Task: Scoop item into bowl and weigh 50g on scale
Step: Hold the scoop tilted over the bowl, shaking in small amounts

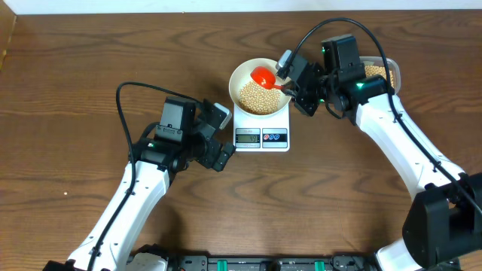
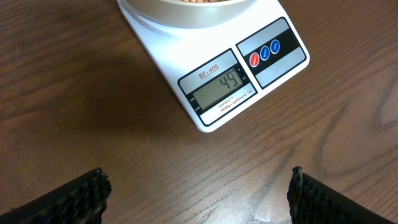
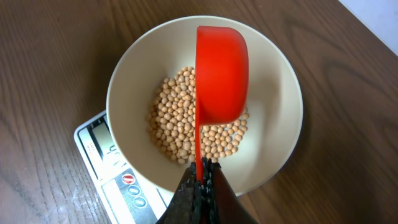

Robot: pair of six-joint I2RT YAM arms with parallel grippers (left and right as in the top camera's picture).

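While the right arm [image 1: 392,132] reaches up from the near right edge and bends at the wrist toward the left, its jaws sit closed on the thin handle of a red scoop [image 3: 221,74]. They hold the scoop over the bowl [image 3: 124,87]. From the right wrist view the scoop's smooth, rounded plastic side faces the camera, and its cup hangs above the beans [image 3: 174,118] without clearly touching them. What is inside the cup cannot be told.

The beans are small, round and tan-yellow, and they lie in a loose heap across the bottom of the bowl. The bowl is plain, round and white, with a smooth matte wall. It stands on the far end of the scale [image 2: 168,56].

The scale is a flat white rectangle. At its near end is a grey display [image 2: 221,87] that reads 49, with small round red and blue buttons [image 2: 254,59] beside it.

The left arm [image 1: 147,169] rises from the near left, and its wrist is turned right toward the scale's display end. Its jaws stand wide apart, hold nothing, and hover well above the brown wood-grain surface [image 1: 75,90], just beside the scale. The inner faces of its black fingers [image 2: 81,199] are ribbed.

Behind the right wrist, a clear tub [image 1: 380,71] of more beans is partly hidden.
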